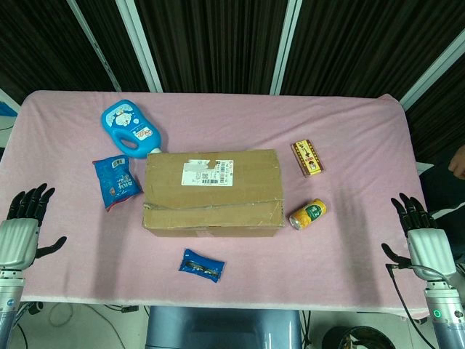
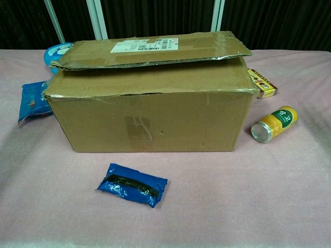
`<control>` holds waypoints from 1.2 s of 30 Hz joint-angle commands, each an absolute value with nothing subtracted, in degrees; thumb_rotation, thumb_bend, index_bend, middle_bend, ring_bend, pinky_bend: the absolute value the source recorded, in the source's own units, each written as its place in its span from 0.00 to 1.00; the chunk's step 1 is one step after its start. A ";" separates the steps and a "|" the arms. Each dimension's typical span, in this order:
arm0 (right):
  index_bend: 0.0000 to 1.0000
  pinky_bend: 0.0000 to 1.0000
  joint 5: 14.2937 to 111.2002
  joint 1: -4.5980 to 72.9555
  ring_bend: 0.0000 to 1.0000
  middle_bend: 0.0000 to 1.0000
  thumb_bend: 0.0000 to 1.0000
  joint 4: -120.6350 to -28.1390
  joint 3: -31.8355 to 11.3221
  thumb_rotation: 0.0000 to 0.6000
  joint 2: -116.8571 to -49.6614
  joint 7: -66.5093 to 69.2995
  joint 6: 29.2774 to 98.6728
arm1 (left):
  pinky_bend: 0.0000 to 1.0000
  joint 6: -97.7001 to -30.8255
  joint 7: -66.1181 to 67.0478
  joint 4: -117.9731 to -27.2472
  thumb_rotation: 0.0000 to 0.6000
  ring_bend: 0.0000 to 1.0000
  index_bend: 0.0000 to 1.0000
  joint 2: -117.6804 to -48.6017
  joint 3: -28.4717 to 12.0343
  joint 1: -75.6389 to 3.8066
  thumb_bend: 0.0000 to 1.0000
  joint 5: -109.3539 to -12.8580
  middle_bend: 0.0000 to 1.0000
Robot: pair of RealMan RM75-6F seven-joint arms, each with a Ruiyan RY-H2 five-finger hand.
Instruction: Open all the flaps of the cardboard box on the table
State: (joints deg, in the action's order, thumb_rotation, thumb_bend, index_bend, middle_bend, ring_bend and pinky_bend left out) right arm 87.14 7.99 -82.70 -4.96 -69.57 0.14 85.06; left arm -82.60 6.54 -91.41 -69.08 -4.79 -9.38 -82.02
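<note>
Still to do: every flap of the cardboard box (image 1: 212,190) lay folded down, so the task stood at its start.
Box position: it sat at the middle of the pink table (image 1: 356,247), long side facing the near edge.
Top flaps: the far flap (image 2: 155,47), bearing the shipping label (image 1: 208,170), rode slightly raised over the near flap (image 2: 150,77); its torn near edge overhung a dark gap.
Left hand: the left hand (image 1: 22,229) hovered at the near left edge, fingers spread, holding nothing, well apart from the box.
Right hand: the right hand (image 1: 420,234) hovered at the near right edge, likewise spread and empty.
Risk, sliding: the box looked light, so a one-sided lift on the far flap would probably drag or tip it unless the other hand braced a wall.
Risk, tearing: the flap edge was already ragged; a hard pull there could rip the cardboard.
Risk, clutter: the yellow can (image 1: 307,214) lay on its side near the box's right end and could roll if nudged; the blue snack bag (image 1: 116,180) just beside the left end, the small blue packet (image 2: 132,184) in front, the blue bottle (image 1: 129,128) and the small red box (image 1: 307,158) crowded the approaches.
Hidden: side flaps beneath could not be seen.
</note>
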 commanded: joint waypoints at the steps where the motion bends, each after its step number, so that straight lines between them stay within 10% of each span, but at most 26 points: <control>1: 0.00 0.24 87.13 7.99 0.00 0.00 0.30 -82.67 -4.97 0.95 -69.59 0.15 85.06 | 0.00 -82.58 6.54 -91.44 1.00 0.00 0.00 -69.08 -4.84 -9.39 0.14 -81.94 0.00; 24: 0.00 0.24 85.64 8.36 0.00 0.00 0.30 -82.30 -5.61 0.95 -70.13 0.22 83.99 | 0.00 -83.75 10.06 -95.23 1.00 0.00 0.00 -68.51 -6.73 -11.56 0.16 -84.78 0.00; 36: 0.00 0.24 84.16 8.72 0.00 0.00 0.30 -81.81 -6.12 0.95 -70.52 1.03 82.74 | 0.00 -72.23 21.22 -106.93 1.00 0.00 0.00 -70.08 -14.54 -23.39 0.21 -77.76 0.00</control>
State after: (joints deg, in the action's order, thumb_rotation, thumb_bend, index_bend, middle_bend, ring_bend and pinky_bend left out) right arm 84.21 8.71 -81.82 -6.09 -70.51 0.99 82.79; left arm -74.58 18.96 -105.14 -69.20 -13.16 -21.18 -79.80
